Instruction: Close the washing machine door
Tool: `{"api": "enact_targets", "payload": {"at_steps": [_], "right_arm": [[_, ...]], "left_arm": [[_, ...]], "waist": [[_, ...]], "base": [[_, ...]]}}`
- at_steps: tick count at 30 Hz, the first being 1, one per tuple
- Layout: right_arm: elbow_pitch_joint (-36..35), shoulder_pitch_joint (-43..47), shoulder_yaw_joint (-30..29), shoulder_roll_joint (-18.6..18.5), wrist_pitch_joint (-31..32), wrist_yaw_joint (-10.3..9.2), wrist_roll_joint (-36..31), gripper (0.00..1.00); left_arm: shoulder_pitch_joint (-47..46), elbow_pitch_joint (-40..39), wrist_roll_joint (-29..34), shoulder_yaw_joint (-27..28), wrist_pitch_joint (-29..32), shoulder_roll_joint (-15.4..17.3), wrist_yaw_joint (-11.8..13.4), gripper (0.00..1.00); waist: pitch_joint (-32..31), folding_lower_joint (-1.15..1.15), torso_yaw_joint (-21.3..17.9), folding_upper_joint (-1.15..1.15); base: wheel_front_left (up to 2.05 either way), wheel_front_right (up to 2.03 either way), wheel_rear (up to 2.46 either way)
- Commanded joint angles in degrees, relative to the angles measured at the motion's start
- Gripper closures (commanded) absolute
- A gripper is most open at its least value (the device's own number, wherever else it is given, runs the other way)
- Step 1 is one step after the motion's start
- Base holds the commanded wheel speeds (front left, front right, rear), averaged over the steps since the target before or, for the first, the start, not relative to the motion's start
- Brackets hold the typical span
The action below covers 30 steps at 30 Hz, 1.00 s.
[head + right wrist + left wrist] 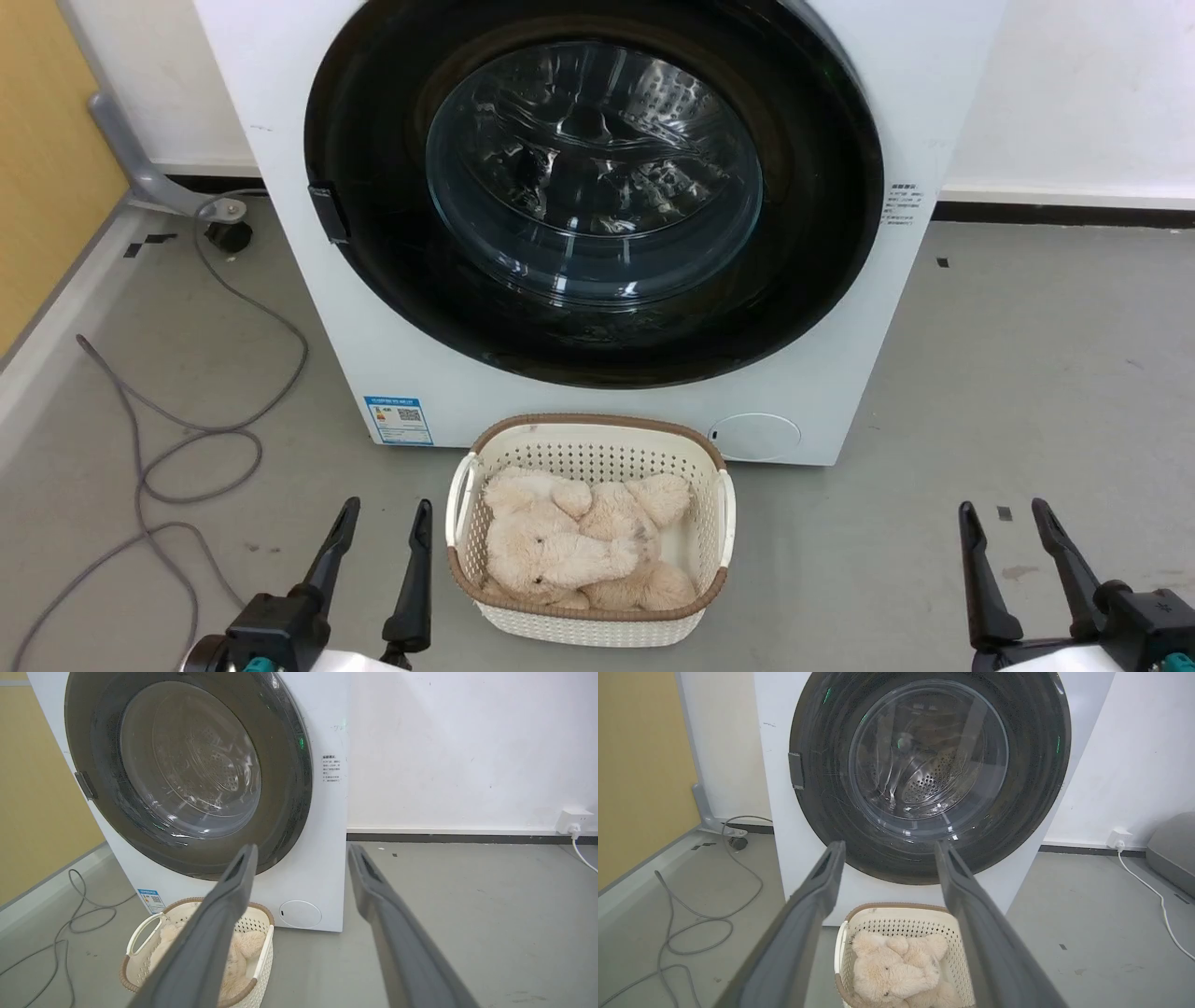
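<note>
The floor (980, 392) is smooth grey, meeting a white wall (467, 742) along a dark skirting strip, with a yellow panel (47, 140) on the robot's left. The washing machine (280, 93) stands against that wall, and the washing machine door (373, 233) lies against its front, the black rim seemingly flush with the white casing. Whether it is latched cannot be told from here. A blue label (399, 420) sits low on the machine's left corner.

A grey cable (252, 308) loops over the floor to the left, and a wall socket (573, 819) with a white lead is well to the right. Just before the machine, between the two arms, stands a cream perforated basket (597, 439) holding plush toys (579, 541).

The left gripper (387, 506) and right gripper (1004, 507) hang low, either side of the basket, fingers spread apart and empty.
</note>
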Motion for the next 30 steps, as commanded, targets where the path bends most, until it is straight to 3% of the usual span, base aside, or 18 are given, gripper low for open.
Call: {"api": "enact_targets", "payload": {"at_steps": [1, 16, 17, 30], "right_arm": [[-0.3, 0.6, 0.1, 0.3, -0.5, -0.04, 0.6, 0.0], [-0.1, 0.4, 1.2, 0.3, -0.6, -0.04, 0.4, 0.0], [0.0, 0.0, 1.2, 0.1, -0.4, 0.0, 0.5, 1.0], [-0.5, -0.3, 1.5, 0.1, 0.7, 0.0, 0.0, 1.0]], "left_arm": [[0.6, 0.1, 0.6, -0.2, -0.3, -0.1, 0.1, 0.0], [0.3, 0.9, 1.1, -0.1, -0.3, -0.1, 1.0, 0.0], [0.0, 0.8, 0.9, -0.2, 0.0, -0.1, 0.9, 1.0], [-0.2, 0.3, 1.6, -0.2, 1.2, -0.1, 1.4, 1.0]], "waist": [[-0.1, 0.01, 0.0, 0.0], [0.0, 0.01, 0.0, 0.0], [0.0, 0.01, 0.0, 0.0], [0.1, 0.01, -0.1, 0.0]], "base": [[0.0, 0.0, 0.0], [0.0, 0.0, 0.0], [0.0, 0.0, 0.0], [0.0, 0.0, 0.0]]}}
